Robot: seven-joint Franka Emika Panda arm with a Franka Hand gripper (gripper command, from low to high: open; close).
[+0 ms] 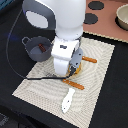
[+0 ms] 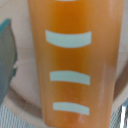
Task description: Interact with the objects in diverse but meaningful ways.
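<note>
The arm's jaws [image 1: 71, 71] hang low over the placemat [image 1: 100, 70] on the desk [image 1: 10, 35], but whether they are clenched or released cannot be told. Directly beneath them, the yellow-orange bread loaf [image 2: 75, 60] lies on the tan round plate [image 2: 20, 107]. One grey-blue pot [image 1: 36, 48] sits just beside the arm, and the orange-handled cutlery [image 1: 70, 91] lies near the jaws on the placemat.

A dark desk [image 1: 112, 100] carries a pale woven mat [image 1: 100, 70] laid at an angle. Directly on the desk, beside the mat's far corner on the exterior view's left, stands a grey-blue two-handled pot [image 1: 35, 48]. On the mat lie orange-handled cutlery pieces: a white-bladed knife [image 1: 69, 96] and another handle [image 1: 89, 59]. A toy stove top [image 1: 102, 17] sits at the desk's back.
</note>
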